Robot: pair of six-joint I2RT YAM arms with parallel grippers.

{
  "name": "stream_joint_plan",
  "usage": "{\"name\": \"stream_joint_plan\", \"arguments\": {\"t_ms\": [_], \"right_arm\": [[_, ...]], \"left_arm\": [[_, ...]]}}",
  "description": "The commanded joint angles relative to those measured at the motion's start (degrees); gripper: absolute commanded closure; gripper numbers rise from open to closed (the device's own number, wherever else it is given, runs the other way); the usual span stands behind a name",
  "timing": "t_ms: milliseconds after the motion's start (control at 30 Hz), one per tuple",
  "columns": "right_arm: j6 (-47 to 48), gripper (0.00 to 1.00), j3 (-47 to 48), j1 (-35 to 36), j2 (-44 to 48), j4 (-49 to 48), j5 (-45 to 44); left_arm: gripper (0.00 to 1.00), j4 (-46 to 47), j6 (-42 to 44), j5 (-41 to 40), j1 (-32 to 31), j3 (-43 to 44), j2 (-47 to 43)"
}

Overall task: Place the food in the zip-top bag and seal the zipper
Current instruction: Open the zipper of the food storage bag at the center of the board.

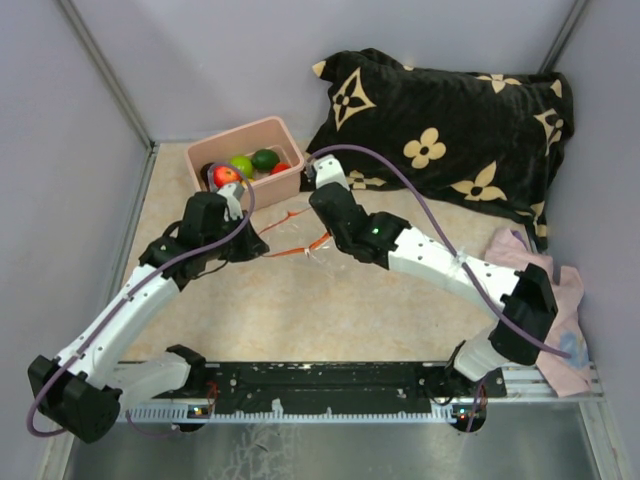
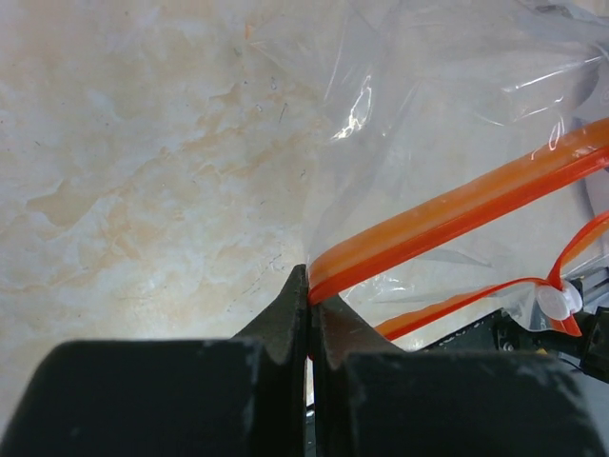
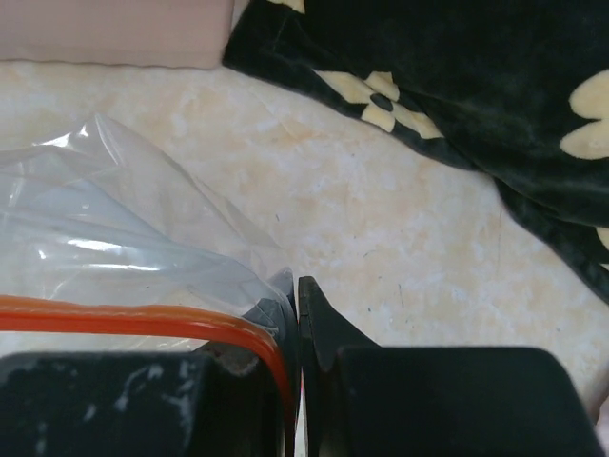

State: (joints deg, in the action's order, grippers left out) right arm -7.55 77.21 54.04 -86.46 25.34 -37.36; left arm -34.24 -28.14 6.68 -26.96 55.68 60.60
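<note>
The food lies in the pink bin [image 1: 228, 139]: a red piece [image 1: 225, 175], a light green piece [image 1: 241, 165], a dark green piece [image 1: 265, 159] and another red one at the bin's right. The clear zip-top bag [image 1: 297, 232] is held up above the table between my grippers, with no food showing in it. My left gripper [image 2: 311, 290] is shut on the left end of the red-orange zipper [image 2: 457, 209]. My right gripper [image 3: 296, 290] is closing on the zipper's other end [image 3: 114, 319]. The bag's film shows in both wrist views [image 2: 428, 114] [image 3: 105, 219].
A black pillow with cream flowers [image 1: 450, 120] lies at the back right, close behind the right gripper, and also shows in the right wrist view [image 3: 457, 86]. A pink cloth [image 1: 565, 300] lies by the right arm's base. Grey walls close in on both sides.
</note>
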Motion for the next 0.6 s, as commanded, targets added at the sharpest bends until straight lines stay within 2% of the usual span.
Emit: {"name": "stream_joint_plan", "arguments": {"t_ms": [0, 100, 133, 267, 433, 567], "right_arm": [[0.25, 0.93, -0.75, -0.95, 3.67, -0.97, -1.05], [-0.06, 0.95, -1.31, -0.94, 3.85, -1.28, 1.04], [-0.21, 0.96, -1.4, -0.95, 3.8, -1.3, 1.27], [0.04, 1.0, -1.16, -0.93, 3.34, -0.72, 2.1], [2.12, 1.0, -0.68, -0.93, 3.14, 0.54, -0.5], [3.64, 1.0, -0.57, -0.94, 3.05, 1.38, -2.37]], "left_arm": [[1.0, -0.37, 1.69, -1.76, 0.3, 0.26, -1.07], [0.99, 2.69, 1.49, 0.83, 0.26, 0.95, -1.48], [0.94, 3.82, 1.42, 1.95, 0.29, 1.11, -1.61], [0.63, 7.56, 1.36, 4.4, 0.26, 2.26, -1.86], [0.4, 8.44, 3.25, 2.32, 0.39, 5.83, -0.88], [0.28, 7.97, 7.08, -1.8, 1.54, 9.15, 0.93]]}}
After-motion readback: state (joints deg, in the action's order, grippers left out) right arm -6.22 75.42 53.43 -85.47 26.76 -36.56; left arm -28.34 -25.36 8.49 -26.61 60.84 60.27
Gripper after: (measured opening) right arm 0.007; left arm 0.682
